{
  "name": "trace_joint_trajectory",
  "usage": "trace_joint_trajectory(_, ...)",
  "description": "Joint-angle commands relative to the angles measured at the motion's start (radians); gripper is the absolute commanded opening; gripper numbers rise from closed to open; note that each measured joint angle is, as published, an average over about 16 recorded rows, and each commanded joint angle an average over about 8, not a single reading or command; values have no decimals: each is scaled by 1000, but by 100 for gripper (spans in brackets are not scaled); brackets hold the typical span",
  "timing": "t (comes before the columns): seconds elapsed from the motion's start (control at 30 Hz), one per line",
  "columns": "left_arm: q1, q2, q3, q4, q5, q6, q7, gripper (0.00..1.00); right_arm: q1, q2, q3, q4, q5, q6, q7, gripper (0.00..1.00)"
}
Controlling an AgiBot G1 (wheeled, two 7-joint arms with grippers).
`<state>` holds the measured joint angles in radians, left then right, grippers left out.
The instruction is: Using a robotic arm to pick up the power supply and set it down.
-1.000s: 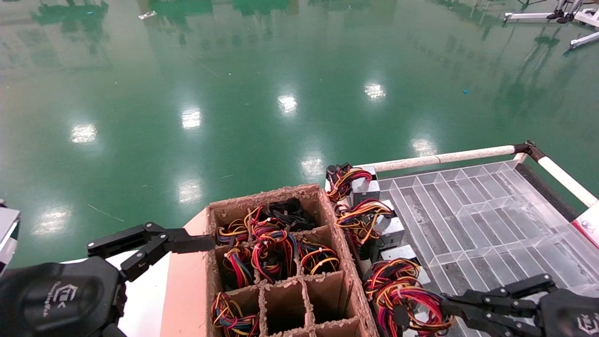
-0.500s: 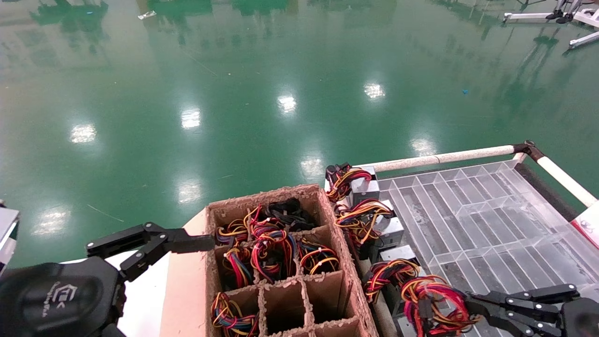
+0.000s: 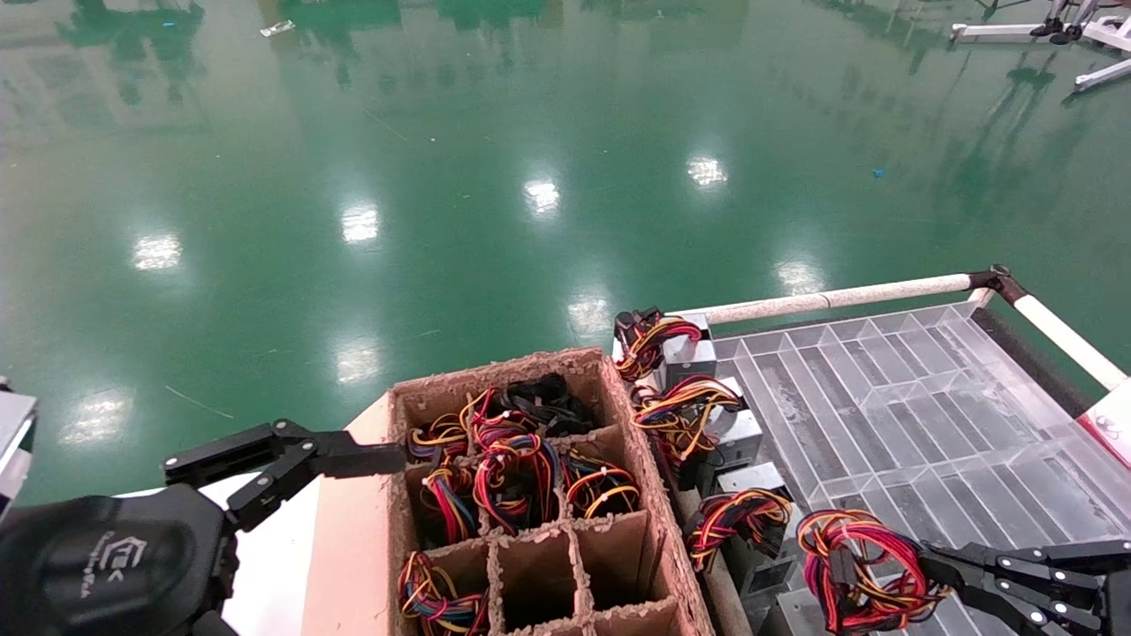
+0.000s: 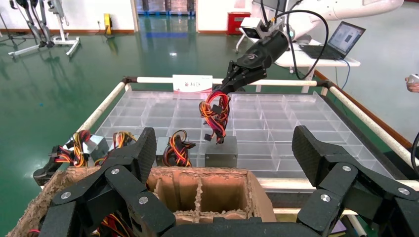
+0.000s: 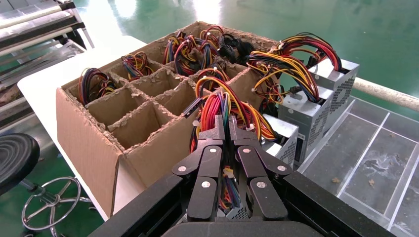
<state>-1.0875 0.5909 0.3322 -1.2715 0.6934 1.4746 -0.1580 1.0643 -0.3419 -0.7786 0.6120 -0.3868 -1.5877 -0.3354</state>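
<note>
Red, yellow and black wires [image 3: 861, 565]; brown cardboard box [image 3: 530, 495] (green floor [image 3: 442, 177] beyond).

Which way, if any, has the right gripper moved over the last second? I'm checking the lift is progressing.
Not upward. The right gripper, shut on the wire bundle, has drawn rightward, away from the cardboard box, out over the clear tray.

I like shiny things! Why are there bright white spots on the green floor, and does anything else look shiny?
Head view: the white spots on the glossy green floor are glare from lights reflecting, alongside darker mirrored shapes. Left wrist view: the clear plastic divider tray gleams faintly, and the floor mirrors the room. Right wrist view: a bright glare patch shows on the floor behind the brown cardboard divider box.
</note>
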Motion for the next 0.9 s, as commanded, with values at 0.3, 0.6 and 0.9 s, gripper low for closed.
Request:
trace_joint_trajectory(0.3, 0, 0, 0, 0, 0, 0, 0, 100, -1, 1, -1, -1, 2, 1, -1, 100)
trace_joint_trajectory(0.6, 0, 0, 0, 0, 0, 0, 0, 100, 0, 0, 1, 3, -2, 1, 0, 100)
trace_joint_trajectory(0.9, 0, 0, 0, 0, 0, 0, 0, 100, 2, 9, 2, 69, 6, 23, 10, 100)
